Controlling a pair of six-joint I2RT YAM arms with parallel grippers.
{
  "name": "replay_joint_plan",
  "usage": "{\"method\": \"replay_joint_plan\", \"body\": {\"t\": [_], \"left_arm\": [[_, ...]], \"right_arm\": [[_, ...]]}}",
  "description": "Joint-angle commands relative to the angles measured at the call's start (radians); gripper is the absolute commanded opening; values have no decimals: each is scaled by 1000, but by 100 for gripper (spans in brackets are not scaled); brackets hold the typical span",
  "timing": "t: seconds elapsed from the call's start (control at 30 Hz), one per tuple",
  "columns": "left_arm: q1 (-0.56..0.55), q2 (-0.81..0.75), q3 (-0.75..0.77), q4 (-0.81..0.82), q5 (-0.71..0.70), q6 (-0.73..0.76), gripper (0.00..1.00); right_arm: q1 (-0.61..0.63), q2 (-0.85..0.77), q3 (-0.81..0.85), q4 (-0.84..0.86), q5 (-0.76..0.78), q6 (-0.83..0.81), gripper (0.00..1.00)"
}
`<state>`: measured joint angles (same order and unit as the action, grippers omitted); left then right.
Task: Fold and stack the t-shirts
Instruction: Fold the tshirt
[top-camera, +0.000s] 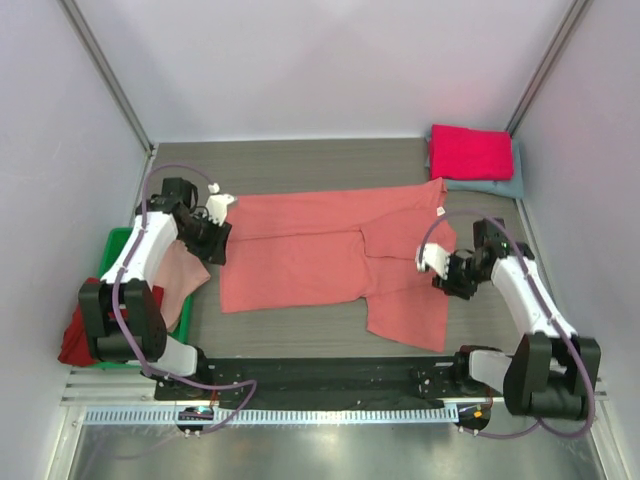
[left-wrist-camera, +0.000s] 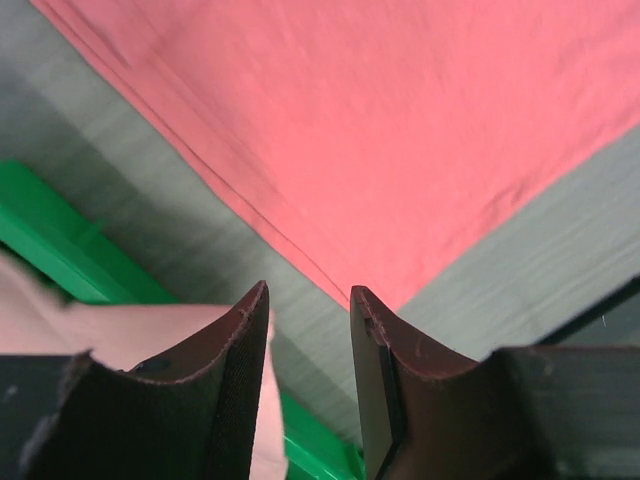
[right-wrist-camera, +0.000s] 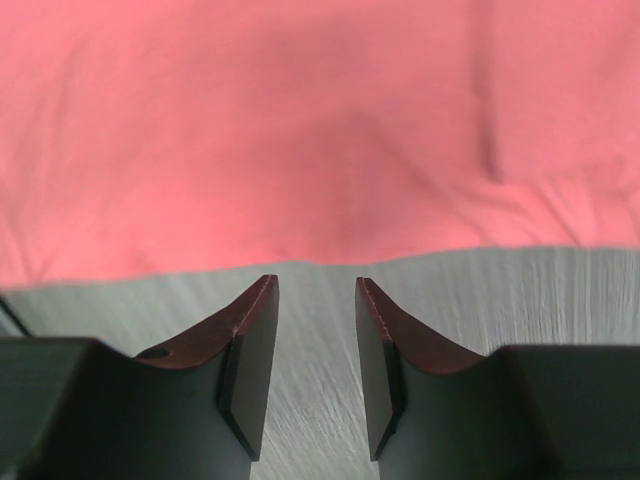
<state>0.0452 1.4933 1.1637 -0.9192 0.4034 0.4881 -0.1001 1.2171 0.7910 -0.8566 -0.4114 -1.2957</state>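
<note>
A salmon-coral t-shirt (top-camera: 330, 255) lies spread flat in the middle of the table, partly folded, its white neck label (top-camera: 438, 211) at the right. My left gripper (top-camera: 215, 208) hovers at its left corner, open and holding nothing. In the left wrist view the shirt corner (left-wrist-camera: 380, 130) sits just ahead of the left gripper (left-wrist-camera: 310, 295). My right gripper (top-camera: 432, 260) is at the shirt's right side, also open. In the right wrist view the right gripper (right-wrist-camera: 317, 285) is over bare table, just short of the shirt's edge (right-wrist-camera: 300, 130).
A folded magenta shirt (top-camera: 471, 152) rests on a folded grey-blue one (top-camera: 490, 185) at the back right corner. The green bin (top-camera: 115, 250) stands at the left with a pale pink shirt (top-camera: 180, 275) draped over its rim and a dark red one (top-camera: 75, 335) beside it.
</note>
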Motion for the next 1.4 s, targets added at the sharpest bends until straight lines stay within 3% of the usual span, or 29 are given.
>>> {"method": "replay_joint_plan", "body": {"t": [0.0, 0.23, 0.53, 0.87, 1.17, 1.23, 1.37], "left_arm": [[-7, -80, -38, -10, -4, 60, 39], [-5, -58, -7, -6, -43, 9, 38], [-5, -21, 53, -17, -99, -39, 38], [-5, 18, 77, -20, -156, -19, 39], [-5, 41, 93, -29, -152, -11, 39], [-4, 25, 77, -36, -158, 30, 38], [-4, -7, 12, -85, -167, 124, 39]], "right_arm": [[2, -148, -85, -174, -53, -468, 42], [2, -151, -173, -395, -47, -930, 38], [2, -59, -243, -440, -58, -1322, 39], [65, 35, -256, -411, -32, -1329, 40], [85, -30, -355, -296, -41, -1321, 40], [85, -73, -400, -230, -18, -1320, 37], [85, -119, -473, -122, 6, -1295, 13]]}}
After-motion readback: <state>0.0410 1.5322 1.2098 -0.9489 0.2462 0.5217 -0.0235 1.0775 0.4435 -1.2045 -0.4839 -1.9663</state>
